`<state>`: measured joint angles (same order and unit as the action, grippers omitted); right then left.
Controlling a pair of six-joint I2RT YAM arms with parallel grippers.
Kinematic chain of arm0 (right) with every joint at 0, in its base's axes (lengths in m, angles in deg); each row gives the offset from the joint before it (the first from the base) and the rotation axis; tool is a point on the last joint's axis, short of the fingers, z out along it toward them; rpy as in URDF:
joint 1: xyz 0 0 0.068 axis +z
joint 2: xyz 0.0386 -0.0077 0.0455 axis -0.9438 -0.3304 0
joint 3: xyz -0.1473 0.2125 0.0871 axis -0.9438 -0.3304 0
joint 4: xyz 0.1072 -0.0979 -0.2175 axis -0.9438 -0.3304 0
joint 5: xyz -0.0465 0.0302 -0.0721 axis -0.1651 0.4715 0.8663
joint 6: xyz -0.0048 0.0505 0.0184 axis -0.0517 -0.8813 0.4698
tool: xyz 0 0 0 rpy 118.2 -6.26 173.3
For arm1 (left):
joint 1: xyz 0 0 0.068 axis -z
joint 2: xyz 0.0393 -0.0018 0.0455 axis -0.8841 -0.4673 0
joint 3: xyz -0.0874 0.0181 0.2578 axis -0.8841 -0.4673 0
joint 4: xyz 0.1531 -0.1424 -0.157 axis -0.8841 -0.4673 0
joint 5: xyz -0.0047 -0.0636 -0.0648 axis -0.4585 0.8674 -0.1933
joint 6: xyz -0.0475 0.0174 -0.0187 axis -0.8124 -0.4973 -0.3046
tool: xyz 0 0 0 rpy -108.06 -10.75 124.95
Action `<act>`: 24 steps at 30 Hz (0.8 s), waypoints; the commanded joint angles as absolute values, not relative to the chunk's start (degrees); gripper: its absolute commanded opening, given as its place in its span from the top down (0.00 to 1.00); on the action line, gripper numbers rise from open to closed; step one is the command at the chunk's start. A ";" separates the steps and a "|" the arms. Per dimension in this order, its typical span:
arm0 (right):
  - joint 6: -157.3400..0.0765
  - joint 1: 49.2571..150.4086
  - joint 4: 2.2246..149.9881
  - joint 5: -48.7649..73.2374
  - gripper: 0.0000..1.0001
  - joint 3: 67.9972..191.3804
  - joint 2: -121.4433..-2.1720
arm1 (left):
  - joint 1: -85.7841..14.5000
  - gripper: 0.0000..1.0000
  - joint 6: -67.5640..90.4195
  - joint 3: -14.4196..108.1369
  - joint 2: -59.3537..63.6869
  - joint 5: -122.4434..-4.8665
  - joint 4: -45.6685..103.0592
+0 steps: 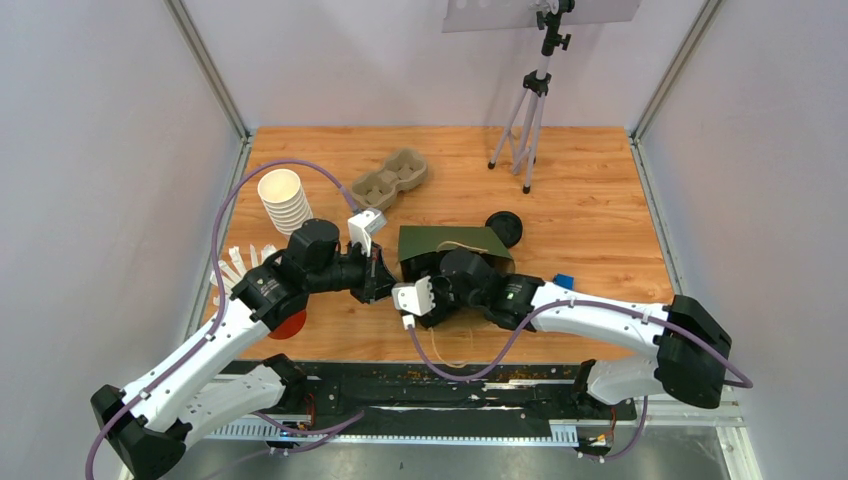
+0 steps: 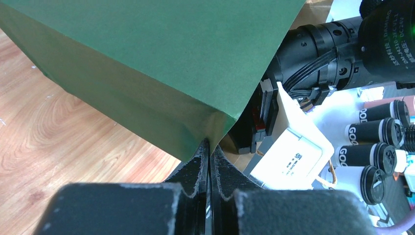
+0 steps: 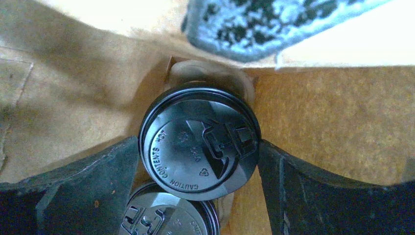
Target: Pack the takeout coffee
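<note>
A dark green paper bag (image 1: 450, 243) lies on its side mid-table, mouth toward the arms. My left gripper (image 2: 209, 147) is shut on the bag's edge (image 2: 215, 122) and holds it up; it also shows in the top view (image 1: 384, 276). My right gripper (image 3: 198, 147) reaches inside the bag's brown interior. Its fingers (image 3: 303, 191) press both sides of a cup's black lid (image 3: 198, 142). A second black-lidded cup (image 3: 171, 218) sits just below it, touching. The sides of both cups are hidden, so I cannot tell their colours.
A stack of lidless white cups (image 1: 284, 200), a pulp cup carrier (image 1: 390, 180) and a loose black lid (image 1: 504, 228) lie behind the bag. White sticks (image 1: 240, 265) and a red cup (image 1: 287, 324) are left. A tripod (image 1: 530, 110) stands at the back.
</note>
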<state>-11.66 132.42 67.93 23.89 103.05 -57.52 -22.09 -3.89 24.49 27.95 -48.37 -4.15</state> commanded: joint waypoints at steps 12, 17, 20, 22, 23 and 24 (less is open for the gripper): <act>-13.68 132.14 61.06 18.46 0.18 108.29 -55.04 | -21.87 0.94 -4.94 26.48 28.12 -46.08 -0.32; -14.44 132.08 62.60 18.27 0.28 108.48 -56.76 | -21.84 0.94 -5.11 26.16 28.30 -45.99 -0.37; -14.69 132.13 64.42 19.19 0.29 107.95 -57.35 | -21.84 0.94 -5.23 26.08 28.40 -45.99 -0.44; -14.36 132.08 66.46 19.78 0.30 106.89 -57.33 | -21.88 0.94 -5.21 26.23 28.36 -45.99 -0.63; -13.92 132.12 66.98 19.79 0.30 106.42 -57.29 | -21.89 0.94 -5.13 26.32 28.35 -45.99 -0.75; -13.47 132.14 67.14 19.80 0.29 106.09 -57.28 | -21.89 0.94 -5.12 26.36 28.35 -46.07 -0.80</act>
